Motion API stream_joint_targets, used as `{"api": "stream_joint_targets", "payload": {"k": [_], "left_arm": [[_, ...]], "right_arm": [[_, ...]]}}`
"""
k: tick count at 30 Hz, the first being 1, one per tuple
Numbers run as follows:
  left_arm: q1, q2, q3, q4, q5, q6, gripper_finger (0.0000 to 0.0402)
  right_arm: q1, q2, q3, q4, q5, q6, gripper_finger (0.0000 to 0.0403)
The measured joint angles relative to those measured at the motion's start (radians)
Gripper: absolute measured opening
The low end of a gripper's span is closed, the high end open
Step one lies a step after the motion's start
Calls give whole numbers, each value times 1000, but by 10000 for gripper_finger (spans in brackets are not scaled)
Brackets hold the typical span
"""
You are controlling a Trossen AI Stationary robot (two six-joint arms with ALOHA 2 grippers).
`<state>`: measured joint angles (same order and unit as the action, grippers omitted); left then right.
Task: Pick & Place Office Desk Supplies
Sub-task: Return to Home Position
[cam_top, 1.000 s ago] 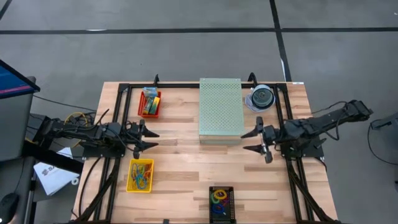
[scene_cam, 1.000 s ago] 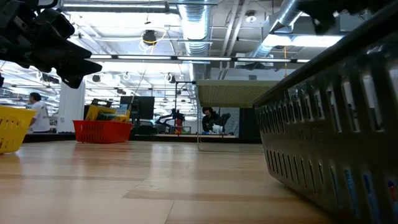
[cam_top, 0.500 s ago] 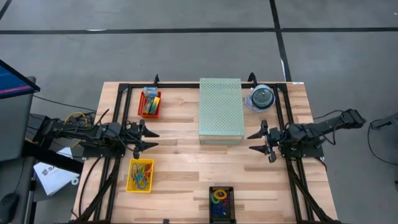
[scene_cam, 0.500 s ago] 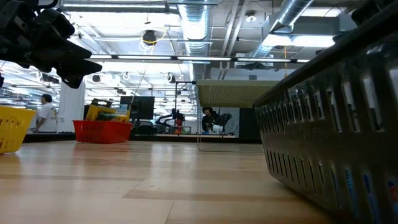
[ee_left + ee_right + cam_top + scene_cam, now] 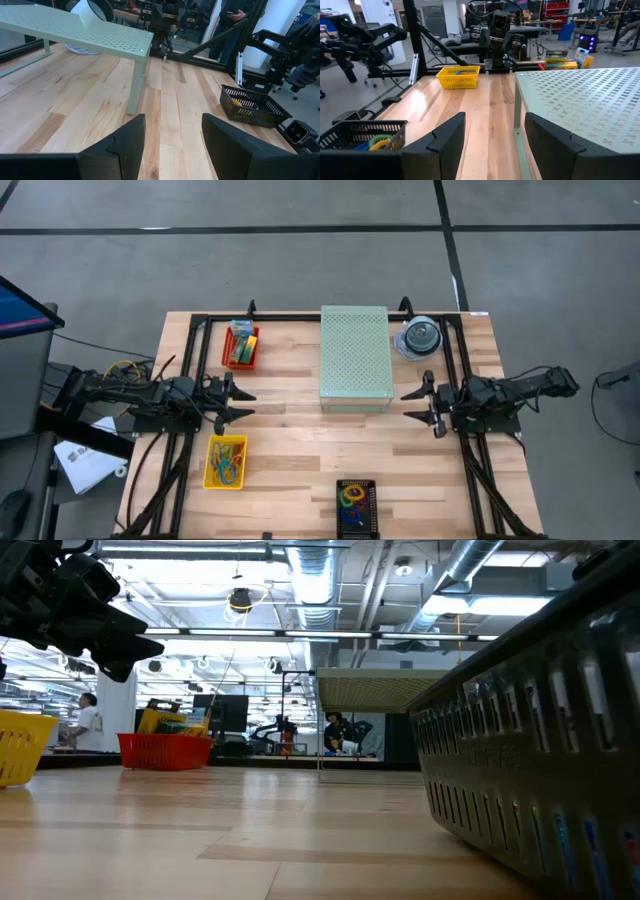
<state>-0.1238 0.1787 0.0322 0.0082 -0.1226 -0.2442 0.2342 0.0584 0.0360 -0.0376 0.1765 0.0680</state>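
Note:
Coloured rubber bands lie in a yellow basket (image 5: 226,462) and in a black basket (image 5: 355,505) near the front edge. Yellow-and-green crayon boxes (image 5: 241,342) sit in a red basket (image 5: 254,348) at the far left. My left gripper (image 5: 248,404) hovers open at the table's left, between the red and yellow baskets, with nothing between its fingers (image 5: 125,145). My right gripper (image 5: 406,407) hovers open at the table's right, just beside the pale green perforated box (image 5: 354,358), also holding nothing.
The pale green perforated box stands on legs at the centre back, and a clear round disc case (image 5: 420,338) sits to its right. Black frame rails (image 5: 195,380) run along both sides. Bare wood lies between the two grippers in front of the box. People move in the room behind.
My right gripper has drawn back toward the table's right edge, away from the perforated box, and sunk lower as its arm folded in. It has stayed open.

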Motion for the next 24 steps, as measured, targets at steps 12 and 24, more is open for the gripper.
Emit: {"api": "stream_joint_targets", "payload": {"k": [12,24], "left_arm": [[0,0,0,0,0,0,190],[0,0,0,0,0,0,190]], "right_arm": [[-2,-50,0,1,8,-17,202],[-2,-46,0,0,8,237,202]]}}
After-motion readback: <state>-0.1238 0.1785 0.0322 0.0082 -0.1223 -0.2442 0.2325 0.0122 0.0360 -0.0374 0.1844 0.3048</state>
